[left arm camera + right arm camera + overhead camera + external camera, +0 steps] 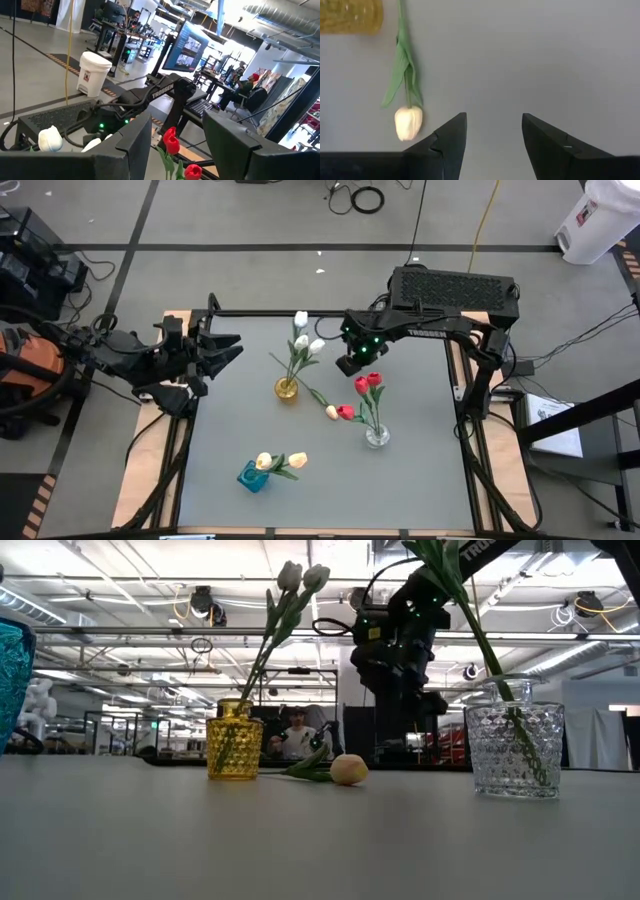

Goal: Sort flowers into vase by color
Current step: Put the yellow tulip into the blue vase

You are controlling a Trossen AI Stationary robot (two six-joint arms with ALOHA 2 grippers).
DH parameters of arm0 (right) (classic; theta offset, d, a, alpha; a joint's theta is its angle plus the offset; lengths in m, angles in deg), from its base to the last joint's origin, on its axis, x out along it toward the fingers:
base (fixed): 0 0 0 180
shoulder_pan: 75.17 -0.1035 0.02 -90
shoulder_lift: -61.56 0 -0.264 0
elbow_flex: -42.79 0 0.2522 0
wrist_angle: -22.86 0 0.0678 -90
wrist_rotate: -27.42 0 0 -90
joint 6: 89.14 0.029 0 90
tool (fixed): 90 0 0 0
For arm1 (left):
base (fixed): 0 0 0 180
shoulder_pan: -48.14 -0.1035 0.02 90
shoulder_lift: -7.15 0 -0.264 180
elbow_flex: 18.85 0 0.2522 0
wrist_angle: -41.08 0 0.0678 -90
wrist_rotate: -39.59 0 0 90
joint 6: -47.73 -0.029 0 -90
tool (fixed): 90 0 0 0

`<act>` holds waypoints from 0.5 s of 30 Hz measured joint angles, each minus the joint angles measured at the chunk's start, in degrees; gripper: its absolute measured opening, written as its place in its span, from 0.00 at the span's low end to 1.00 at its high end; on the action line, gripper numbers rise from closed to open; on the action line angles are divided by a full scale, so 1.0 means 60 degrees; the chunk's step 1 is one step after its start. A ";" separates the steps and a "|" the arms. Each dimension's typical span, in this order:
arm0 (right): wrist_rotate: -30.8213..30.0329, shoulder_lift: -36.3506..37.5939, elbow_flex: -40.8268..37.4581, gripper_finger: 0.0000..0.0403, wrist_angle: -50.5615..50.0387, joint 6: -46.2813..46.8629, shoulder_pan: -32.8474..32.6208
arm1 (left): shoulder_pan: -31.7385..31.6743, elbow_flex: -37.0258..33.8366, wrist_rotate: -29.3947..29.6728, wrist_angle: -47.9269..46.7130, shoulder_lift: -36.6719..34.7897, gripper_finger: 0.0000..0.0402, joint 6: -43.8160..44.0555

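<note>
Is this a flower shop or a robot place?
Probably a robot lab or workshop, not a shop. The grey table sits between two dark robot arms, cables lie on the concrete floor, and behind the yellow vase you can see workbenches, screens and a person at a desk.

I see three white tulips (303, 335) standing in the yellow vase (287, 389) near table centre, long green stems leaning toward the far edge, heads clustered at top. Three red tulips (368, 384) stand in the clear glass vase (377, 436) to the right, stems about upright. Two pale yellow tulips (280, 462) sit in the blue vase (253, 476) at the near left, heads leaning right. One loose tulip (333, 411) lies flat on the table between yellow and clear vases, pale peach head toward the clear vase, stem and leaves pointing back at the yellow one.
</note>
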 joint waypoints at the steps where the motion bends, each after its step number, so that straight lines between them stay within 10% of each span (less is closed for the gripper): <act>1: -0.0001 0.0000 -0.0070 0.45 0.0081 0.0073 -0.0094 | 0.0000 0.0000 0.0000 0.0000 0.0000 0.46 0.0001; 15: -0.0334 0.0000 -0.1479 0.45 0.0484 0.0171 -0.0010 | 0.0000 0.0000 0.0000 -0.0215 0.0004 0.46 0.0010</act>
